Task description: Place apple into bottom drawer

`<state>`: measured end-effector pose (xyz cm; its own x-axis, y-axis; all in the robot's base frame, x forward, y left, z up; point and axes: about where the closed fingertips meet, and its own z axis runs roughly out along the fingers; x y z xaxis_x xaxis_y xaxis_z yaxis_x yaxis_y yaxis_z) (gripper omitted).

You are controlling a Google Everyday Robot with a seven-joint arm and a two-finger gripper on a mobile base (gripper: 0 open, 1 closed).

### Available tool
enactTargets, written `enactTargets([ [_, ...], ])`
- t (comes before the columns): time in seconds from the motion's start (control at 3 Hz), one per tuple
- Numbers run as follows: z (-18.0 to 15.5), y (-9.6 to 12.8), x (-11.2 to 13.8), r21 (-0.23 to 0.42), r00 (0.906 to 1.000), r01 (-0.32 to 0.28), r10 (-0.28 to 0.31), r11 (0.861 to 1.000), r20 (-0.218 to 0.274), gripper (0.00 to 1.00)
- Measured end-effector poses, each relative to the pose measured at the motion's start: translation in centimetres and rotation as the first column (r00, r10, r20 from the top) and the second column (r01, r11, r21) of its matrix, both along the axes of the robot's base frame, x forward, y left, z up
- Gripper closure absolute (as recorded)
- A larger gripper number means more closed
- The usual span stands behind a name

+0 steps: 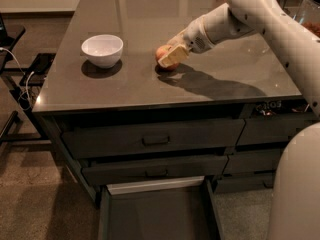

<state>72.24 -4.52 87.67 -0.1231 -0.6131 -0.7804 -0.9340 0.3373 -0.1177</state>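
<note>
The apple (161, 50) sat on the tabletop (125, 91) with the hand (171, 59) against it; whether the hand gripped it could not be told. It looked light, firm and smooth, probably best held across its middle.

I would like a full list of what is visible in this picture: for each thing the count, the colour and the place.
apple: one, red with yellowish patches, on the countertop, right of the bowl.
bowl: one, white, on the left part of the countertop.
countertop: one, dark grey, glossy, on top of the cabinet.
bottom drawer: one, dark grey, pulled open at the bottom.
handled drawer fronts: two, dark, shut, above the bottom drawer.
arm: one, white, reaching in from the right.
gripper: one, pale, at the apple.
</note>
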Motion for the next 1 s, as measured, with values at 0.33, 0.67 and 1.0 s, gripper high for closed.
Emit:
enactTargets([
  [0.33, 0.1, 0.1, -0.3, -0.023, 0.9999, -0.011, 0.011, 1.000, -0.001, 1.00],
  [0.67, 1.0, -0.8, -1.3, -0.068, 0.9998, -0.014, 0.015, 0.998, 0.013, 1.00],
  [1.0, 2.6, -1.9, -3.1, -0.101, 0.9986, -0.011, 0.016, 0.995, 0.051, 1.00],
])
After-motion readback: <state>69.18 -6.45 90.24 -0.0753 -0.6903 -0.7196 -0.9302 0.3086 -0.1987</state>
